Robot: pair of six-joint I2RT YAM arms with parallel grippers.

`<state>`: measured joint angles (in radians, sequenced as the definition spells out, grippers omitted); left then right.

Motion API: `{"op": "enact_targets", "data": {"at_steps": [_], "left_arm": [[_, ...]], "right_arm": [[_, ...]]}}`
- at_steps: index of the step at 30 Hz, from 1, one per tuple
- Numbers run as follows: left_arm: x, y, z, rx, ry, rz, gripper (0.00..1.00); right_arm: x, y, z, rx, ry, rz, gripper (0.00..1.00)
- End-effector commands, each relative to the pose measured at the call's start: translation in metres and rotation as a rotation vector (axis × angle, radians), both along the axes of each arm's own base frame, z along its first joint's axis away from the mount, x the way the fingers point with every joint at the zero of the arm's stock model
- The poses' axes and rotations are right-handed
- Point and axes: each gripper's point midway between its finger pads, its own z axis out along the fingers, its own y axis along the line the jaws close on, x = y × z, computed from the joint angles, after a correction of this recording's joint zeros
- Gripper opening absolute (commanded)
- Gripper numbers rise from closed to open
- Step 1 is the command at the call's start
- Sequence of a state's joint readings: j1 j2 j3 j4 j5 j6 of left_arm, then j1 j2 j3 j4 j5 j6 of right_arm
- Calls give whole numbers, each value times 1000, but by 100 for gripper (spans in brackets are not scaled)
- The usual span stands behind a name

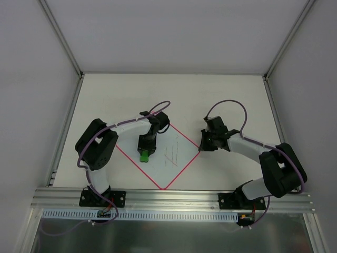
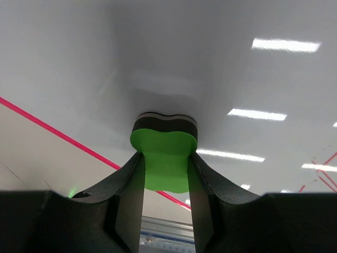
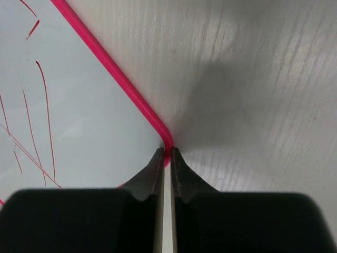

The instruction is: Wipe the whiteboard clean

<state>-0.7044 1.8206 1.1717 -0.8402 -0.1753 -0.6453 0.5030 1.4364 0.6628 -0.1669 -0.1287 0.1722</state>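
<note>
Here, on the left, the left gripper (image 1: 145, 152) reaches out over the whiteboard (image 1: 164, 173), its jaws clamped firmly on a small green block (image 1: 144, 156), which they grip by its narrow waist. In the left wrist view the block's dark far layer faces the glossy board and seems to touch it, a little inside the red border (image 3: 113, 74). The whiteboard lies flat on the pale table (image 1: 105, 100), turned like a diamond between the two arms, with one corner pointing toward their bases. Just right of the block, thin red scribbles (image 1: 172, 154) mark the board, apart from the block. At the board's right corner sits the right gripper (image 1: 202, 144), its fingers (image 3: 150, 182) drawn almost together with only a thin slit left, tips at the rounded corner; whether they pinch the border I cannot tell
</note>
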Motion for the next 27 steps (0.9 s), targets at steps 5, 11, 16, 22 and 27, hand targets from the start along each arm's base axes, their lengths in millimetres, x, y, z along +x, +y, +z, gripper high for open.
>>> {"op": "enact_targets", "data": {"at_steps": [5, 11, 16, 22, 27], "left_arm": [[-55, -73, -24, -92, 127, -77, 0], [-78, -104, -24, -116, 133, -83, 0], [-62, -84, -21, -89, 86, -48, 0], [-26, -23, -16, -25, 15, 84, 0], [-34, 21, -18, 41, 4, 145, 0]], "right_arm": [[-5, 1, -17, -44, 47, -13, 0], [-5, -2, -17, -54, 44, -30, 0], [-5, -3, -17, -58, 44, -34, 1], [-5, -4, -17, -60, 42, -31, 0], [-6, -5, -16, -63, 38, -30, 0]]}}
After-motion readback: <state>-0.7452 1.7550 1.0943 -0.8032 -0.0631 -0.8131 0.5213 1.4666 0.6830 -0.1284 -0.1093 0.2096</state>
